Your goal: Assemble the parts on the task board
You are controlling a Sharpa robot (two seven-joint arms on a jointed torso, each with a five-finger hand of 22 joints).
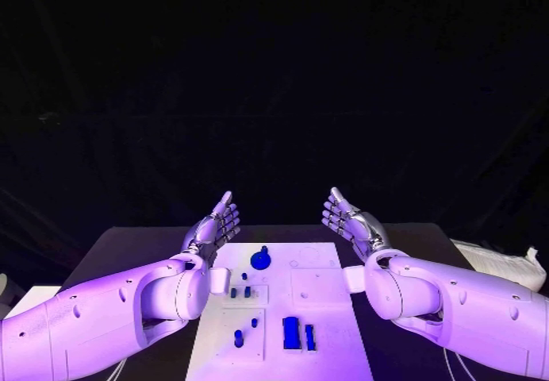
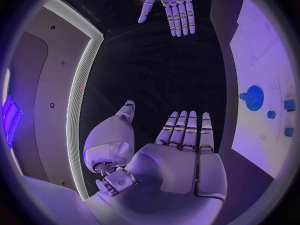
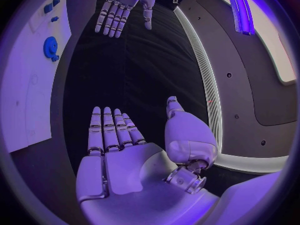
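Note:
The white task board (image 1: 300, 313) lies in the middle of the black table. A round blue gear-like part (image 1: 261, 259) sits near its far end, small blue parts (image 1: 240, 292) at its left middle, and longer blue blocks (image 1: 292, 332) near the front. My left hand (image 1: 214, 223) is raised above the board's far left corner, fingers straight and apart, holding nothing. My right hand (image 1: 350, 221) mirrors it above the far right corner, palm inward and empty. In the left wrist view my left hand (image 2: 181, 145) is flat, with the round part (image 2: 253, 97) beside it. My right hand (image 3: 119, 140) is flat too.
A pale crumpled bag (image 1: 504, 266) lies at the table's right edge. The black table (image 1: 132, 246) stretches on either side of the board, with a dark backdrop behind.

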